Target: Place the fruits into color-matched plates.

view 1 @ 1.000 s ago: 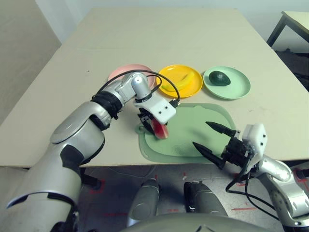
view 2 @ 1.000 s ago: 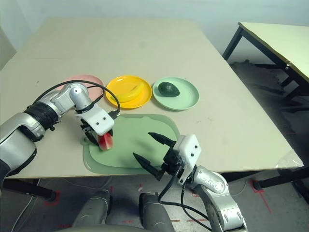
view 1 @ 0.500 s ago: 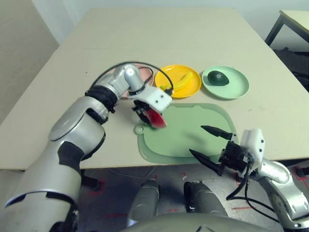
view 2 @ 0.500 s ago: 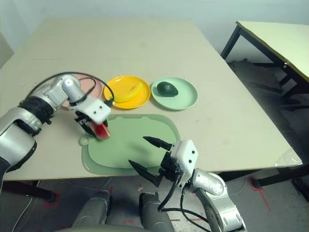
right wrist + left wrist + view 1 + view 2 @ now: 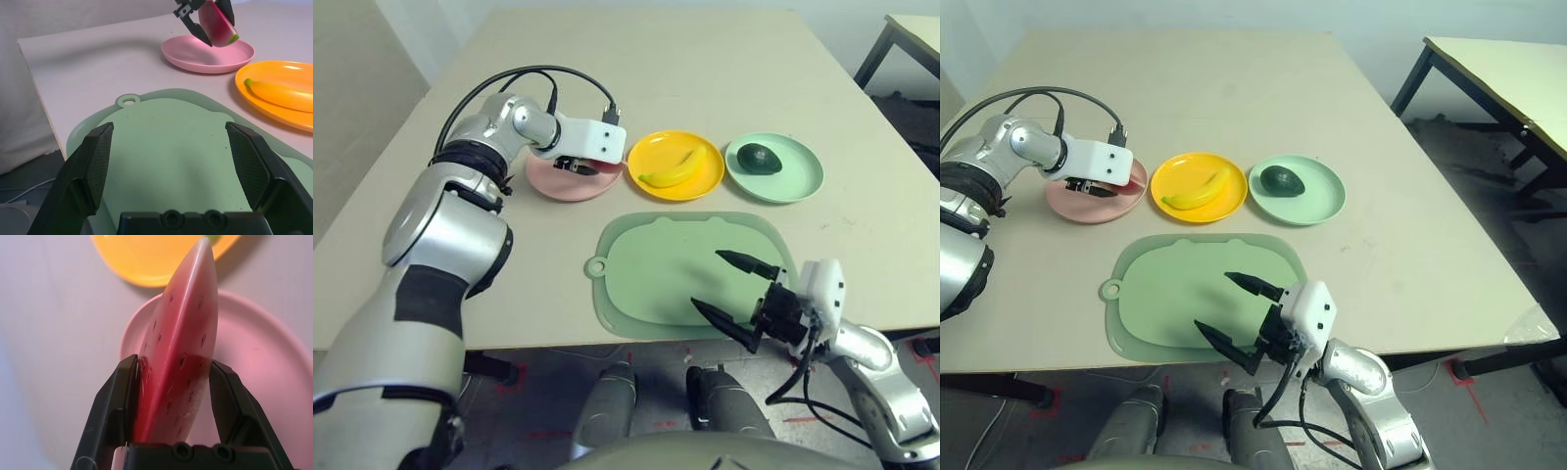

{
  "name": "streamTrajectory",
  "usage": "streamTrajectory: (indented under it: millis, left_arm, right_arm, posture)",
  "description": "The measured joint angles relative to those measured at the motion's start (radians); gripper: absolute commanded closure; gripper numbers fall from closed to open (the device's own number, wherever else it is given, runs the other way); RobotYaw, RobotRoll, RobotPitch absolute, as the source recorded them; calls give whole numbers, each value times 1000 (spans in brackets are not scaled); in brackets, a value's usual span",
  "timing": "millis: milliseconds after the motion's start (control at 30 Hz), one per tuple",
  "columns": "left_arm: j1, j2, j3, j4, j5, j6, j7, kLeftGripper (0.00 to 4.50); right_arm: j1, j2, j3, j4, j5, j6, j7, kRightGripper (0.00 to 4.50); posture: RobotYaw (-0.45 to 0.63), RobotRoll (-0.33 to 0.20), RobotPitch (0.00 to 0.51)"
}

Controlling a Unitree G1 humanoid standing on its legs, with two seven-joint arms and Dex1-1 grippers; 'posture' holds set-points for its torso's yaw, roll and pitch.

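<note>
My left gripper is shut on the red watermelon wedge and holds it just above the pink plate. In the right wrist view the wedge hangs over that plate without touching it. The yellow banana lies in the yellow plate. The dark green avocado lies in the mint plate. My right gripper stands open over the near right part of the cutting board, holding nothing.
The sage-green cutting board with its ring tab lies bare at the table's near edge, in front of the three plates. Beyond the plates the tabletop stretches away. Another table stands at the far right.
My left arm has carried the watermelon wedge from the cutting board's left edge back and left to above the pink plate. My right gripper has barely moved.
</note>
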Motion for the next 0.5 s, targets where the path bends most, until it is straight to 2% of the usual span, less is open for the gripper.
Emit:
streamTrajectory:
  millis: [100,333,400,433,500]
  left_arm:
    - [13,-14,0,9,47,44,74,2046]
    - [64,-24,14,26,91,82,86,2046]
    - [73,-24,20,27,96,86,86,1336]
    - [75,-24,22,27,98,86,86,1161]
    - [75,-24,31,27,102,86,86,514]
  right_arm:
    - [1,-1,0,3,0,0,0,0]
    - [6,-1,0,4,-2,0,-21,0]
    - [11,0,0,4,-2,0,-32,0]
    - [15,0,0,4,-2,0,-36,0]
    - [28,0,1,3,-3,0,-43,0]
  posture:
    - [81,0,99]
    - [61,0,99]
    - [59,0,99]
    - [60,0,99]
    - [62,0,100]
